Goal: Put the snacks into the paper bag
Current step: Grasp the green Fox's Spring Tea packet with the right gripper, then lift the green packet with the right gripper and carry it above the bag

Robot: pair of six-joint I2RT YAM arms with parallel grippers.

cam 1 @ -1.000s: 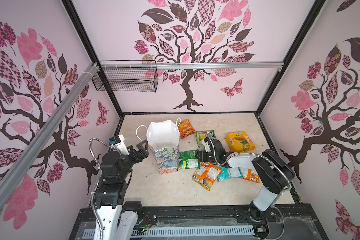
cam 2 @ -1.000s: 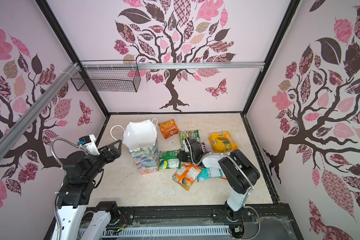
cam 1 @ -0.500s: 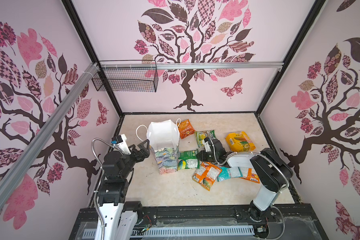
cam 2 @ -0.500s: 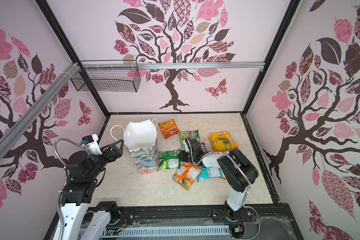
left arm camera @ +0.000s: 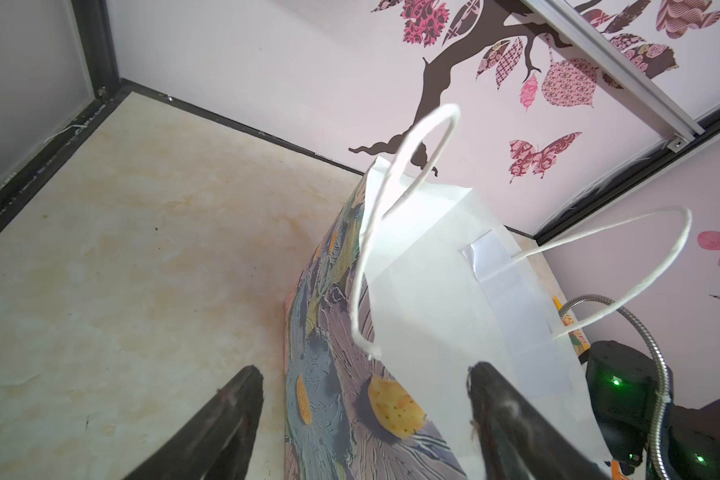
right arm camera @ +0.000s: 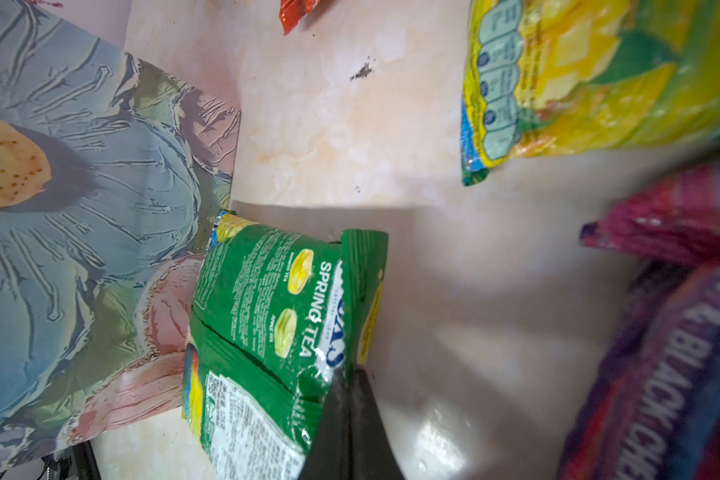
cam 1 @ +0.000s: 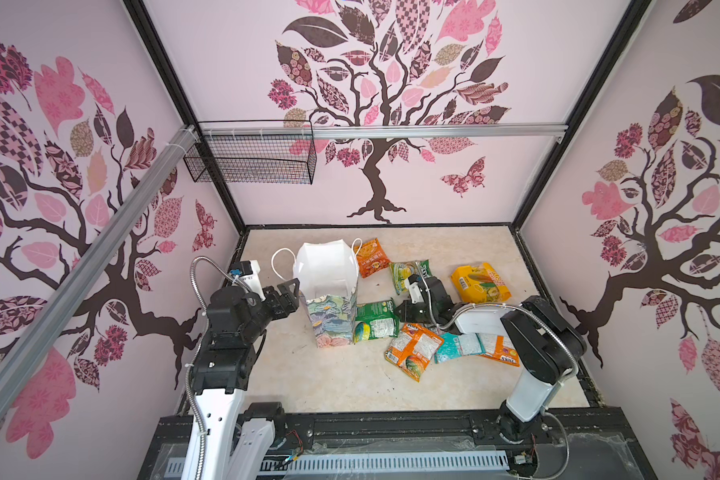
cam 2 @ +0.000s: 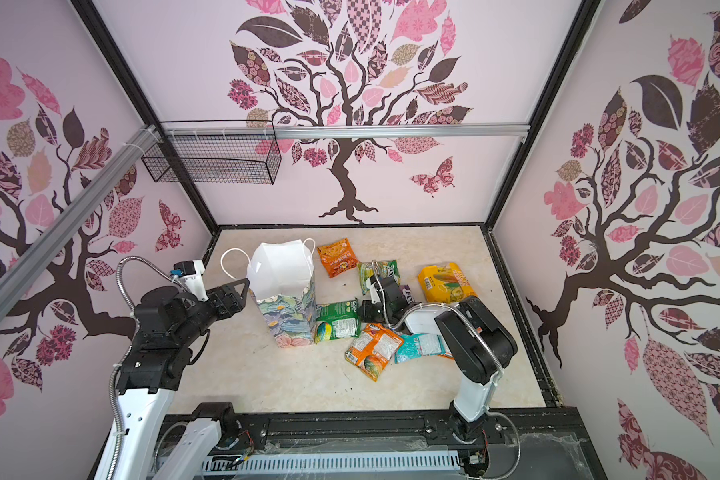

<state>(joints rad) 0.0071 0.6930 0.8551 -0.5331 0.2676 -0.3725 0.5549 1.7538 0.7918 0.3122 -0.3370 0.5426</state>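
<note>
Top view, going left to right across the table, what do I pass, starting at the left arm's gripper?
left gripper → paper bag → green packet → yellow packet. The other packets overlap these sideways, so they are left out.

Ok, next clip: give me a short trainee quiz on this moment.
1. True or false: the paper bag lies on its side.
2. Which colour packet does the right gripper pinch? A orange, B green, C yellow.
3. Fill in: beside the bag, the left gripper has its jaws ___.
Key: 1 false, it stands upright. 2 B, the green packet. 3 open.
</note>
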